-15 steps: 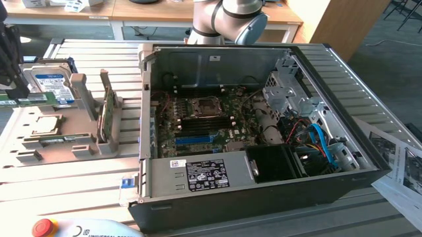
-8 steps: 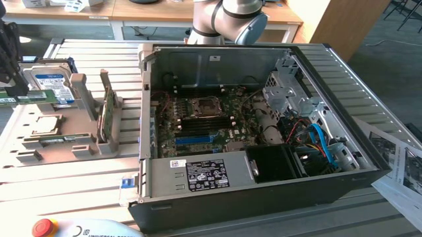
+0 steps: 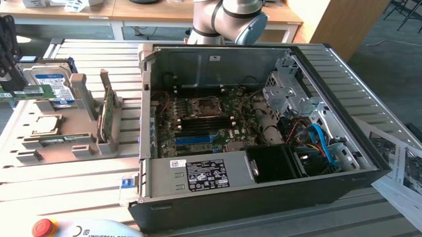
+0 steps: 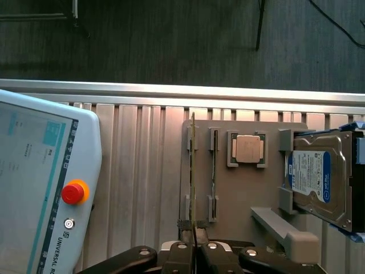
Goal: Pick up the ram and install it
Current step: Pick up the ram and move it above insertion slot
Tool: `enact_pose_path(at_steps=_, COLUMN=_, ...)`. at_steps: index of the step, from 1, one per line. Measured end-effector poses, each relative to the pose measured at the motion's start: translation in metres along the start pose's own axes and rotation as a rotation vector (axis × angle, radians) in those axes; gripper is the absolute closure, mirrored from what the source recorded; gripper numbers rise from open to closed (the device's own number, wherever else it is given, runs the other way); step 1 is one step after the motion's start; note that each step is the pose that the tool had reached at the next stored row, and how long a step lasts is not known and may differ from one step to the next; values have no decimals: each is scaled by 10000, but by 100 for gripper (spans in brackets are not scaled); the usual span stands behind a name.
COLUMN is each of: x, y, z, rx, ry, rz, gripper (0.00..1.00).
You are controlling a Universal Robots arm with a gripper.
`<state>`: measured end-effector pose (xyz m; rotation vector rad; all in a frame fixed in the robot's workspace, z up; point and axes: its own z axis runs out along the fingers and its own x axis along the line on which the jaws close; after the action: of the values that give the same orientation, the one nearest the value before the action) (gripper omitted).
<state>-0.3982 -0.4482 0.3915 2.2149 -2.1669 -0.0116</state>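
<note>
Tool [image 3: 8, 85] pressed together on the ram [image 3: 29, 92], holding the green stick over the grey parts tray [image 3: 17, 133] at 9 o'clock in the exterior view. The pick-up looks done, the install not begun. Seating it calls for squaring its edge to 1 motherboard slot [image 3: 197, 129] inside the open computer case [image 3: 264, 197], toward 3 o'clock.

Ram [image 3: 29, 92] green with a white label. Gripper [image 4: 194, 233] black. Fixture tray [image 4: 239, 194] grey. Hard drive [image 4: 319, 177] at its corner silver, blue-and-white label. Standing card [image 3: 106, 113] green. Computer case [image 3: 264, 207] black outside, grey inside. 1 blue slot [image 3: 197, 139] on dark green motherboard [image 3: 231, 98]. Pendant [image 4: 34, 188] pale grey, red button [image 4: 72, 193] on yellow ring. Worktop [image 4: 137, 171] silver, ribbed.
</note>
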Motion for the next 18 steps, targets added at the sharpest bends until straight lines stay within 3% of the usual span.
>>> enact_pose_path(at_steps=6, x=1, y=-15, z=-3, rx=-4, ry=3, rz=-3, gripper=88)
enact_pose_path(at_steps=18, x=11, y=-202, z=-8, rx=-2, ry=2, rz=0, gripper=88)
